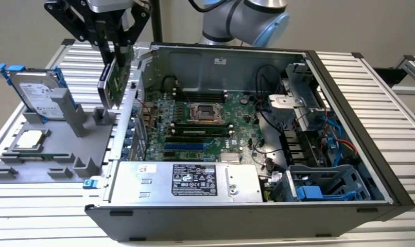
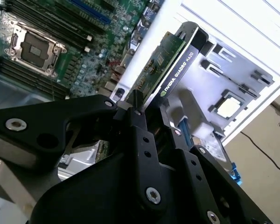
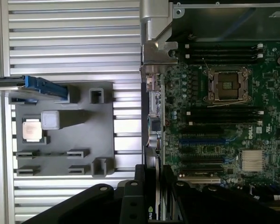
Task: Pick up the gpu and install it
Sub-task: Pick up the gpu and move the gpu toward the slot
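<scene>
The gpu (image 1: 116, 83) hangs upright in the air over the open computer case's wall on the exterior view's left, between the grey holder and the motherboard (image 1: 193, 128). My gripper (image 1: 115, 51) is shut on its top edge. In the second wrist view the gpu (image 2: 170, 63) shows its green board on one face and black shroud on the other, pinched between my black fingers (image 2: 139, 122). In the first wrist view the gpu's thin edge (image 3: 155, 186) sits in my gripper (image 3: 153, 179), beside the case wall and level with the motherboard's (image 3: 219, 116) expansion slots (image 3: 203, 140).
A grey holder (image 1: 56, 154) on the exterior view's left carries an upright hard drive with blue rails (image 1: 34, 95) and a processor chip (image 1: 30, 139). The open case (image 1: 345, 128) holds a power supply (image 1: 187, 180), cables and drive bays. The slatted table (image 1: 372, 72) surrounds it.
</scene>
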`<action>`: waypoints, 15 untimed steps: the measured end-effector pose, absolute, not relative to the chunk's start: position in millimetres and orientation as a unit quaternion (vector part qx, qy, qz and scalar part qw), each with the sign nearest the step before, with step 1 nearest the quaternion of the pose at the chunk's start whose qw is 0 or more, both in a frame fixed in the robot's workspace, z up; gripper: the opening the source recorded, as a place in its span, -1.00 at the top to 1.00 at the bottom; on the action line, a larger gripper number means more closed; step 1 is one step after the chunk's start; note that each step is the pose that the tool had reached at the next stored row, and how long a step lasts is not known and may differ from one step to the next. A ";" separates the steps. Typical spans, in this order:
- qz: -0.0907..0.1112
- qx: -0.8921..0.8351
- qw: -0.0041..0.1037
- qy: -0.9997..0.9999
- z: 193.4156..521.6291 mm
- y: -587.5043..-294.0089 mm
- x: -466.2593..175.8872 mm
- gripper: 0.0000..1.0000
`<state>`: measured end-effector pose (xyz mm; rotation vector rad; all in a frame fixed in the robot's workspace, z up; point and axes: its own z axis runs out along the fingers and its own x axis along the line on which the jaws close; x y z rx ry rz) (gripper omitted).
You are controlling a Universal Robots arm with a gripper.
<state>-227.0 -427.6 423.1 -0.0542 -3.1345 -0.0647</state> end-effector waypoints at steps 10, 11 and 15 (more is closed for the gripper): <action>-0.021 -0.024 0.003 -0.999 422.9 -427.6 -215.9 1.00; -0.021 -0.025 0.003 -0.999 422.9 -427.6 -214.8 1.00; -0.021 -0.027 0.003 -0.999 422.9 -427.6 -210.5 1.00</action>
